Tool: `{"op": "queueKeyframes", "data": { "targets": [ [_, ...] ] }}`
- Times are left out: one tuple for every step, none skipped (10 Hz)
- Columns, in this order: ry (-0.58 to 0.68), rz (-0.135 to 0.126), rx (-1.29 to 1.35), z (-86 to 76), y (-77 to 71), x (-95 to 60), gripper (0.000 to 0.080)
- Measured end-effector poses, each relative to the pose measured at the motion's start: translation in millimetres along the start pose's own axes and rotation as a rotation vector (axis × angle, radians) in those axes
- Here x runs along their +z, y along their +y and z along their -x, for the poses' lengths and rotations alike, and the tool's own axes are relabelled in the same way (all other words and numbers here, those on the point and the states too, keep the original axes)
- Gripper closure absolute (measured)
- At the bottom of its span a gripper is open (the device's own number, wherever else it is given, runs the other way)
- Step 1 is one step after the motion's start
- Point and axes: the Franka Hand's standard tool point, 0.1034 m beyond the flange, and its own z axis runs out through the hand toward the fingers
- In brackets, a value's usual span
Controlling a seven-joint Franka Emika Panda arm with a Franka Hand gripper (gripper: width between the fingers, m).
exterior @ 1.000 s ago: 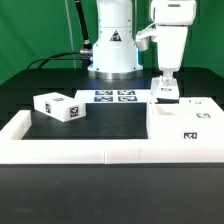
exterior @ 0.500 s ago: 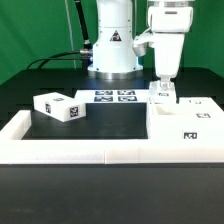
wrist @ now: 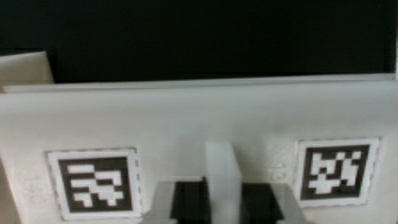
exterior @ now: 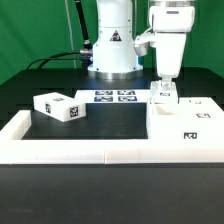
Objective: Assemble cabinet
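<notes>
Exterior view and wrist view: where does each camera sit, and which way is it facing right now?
Exterior view: off the arm, across the table from the robot's base, facing it; shows that base, the gripper, the marker board and a loose cabinet block.
Wrist view: on the wrist, looking along the fingers at a tagged white cabinet panel close up; only the fingers show.
Shared: the gripper and, likely, that panel.

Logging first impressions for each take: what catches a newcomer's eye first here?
The tool is down at a small tagged cabinet part at the exterior view's right, by a wide white panel. A lone tagged block sits apart at that view's left. Two tags fill the wrist view.
</notes>
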Motion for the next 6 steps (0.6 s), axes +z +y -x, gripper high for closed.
{"op": "queueKeyframes", "data": {
  "targets": [
    [-0.002,-0.006,-0.033,0.1,2.9,0.2,0.0731],
    [-0.001,-0.009,-0.083,0.6,5.8,0.7,0.0731],
    [-0.001,-0.010,-0.101,2.5,6.2,1.4,0.0731],
    [-0.001,-0.010,-0.098,1.9,5.9,1.4,0.0731],
    [-0.001,-0.010,-0.098,2.0,6.0,1.5,0.0731],
    [-0.001,-0.010,-0.098,2.0,5.9,1.5,0.0731]
  ]
}}
